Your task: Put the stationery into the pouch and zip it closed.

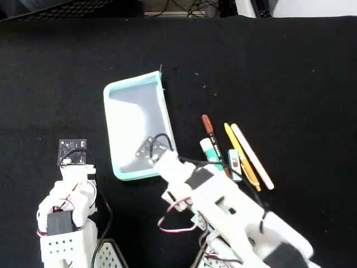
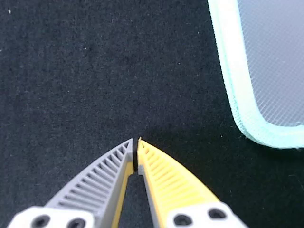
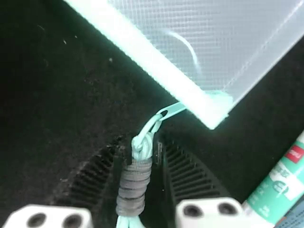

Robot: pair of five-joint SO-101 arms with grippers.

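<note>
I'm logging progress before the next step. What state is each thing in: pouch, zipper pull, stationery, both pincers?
pouch: flat on the table, no stationery inside.
zipper pull: at the pouch's corner, not yet gripped.
stationery: loose on the table beside the pouch.
left pincer: shut, empty.
right pincer: closing on the zipper pull.

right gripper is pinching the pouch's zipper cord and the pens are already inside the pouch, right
Not quite. The right gripper is still closing on the zipper cord, and the high view shows the pens lying on the table beside the pouch, not inside it.
</note>
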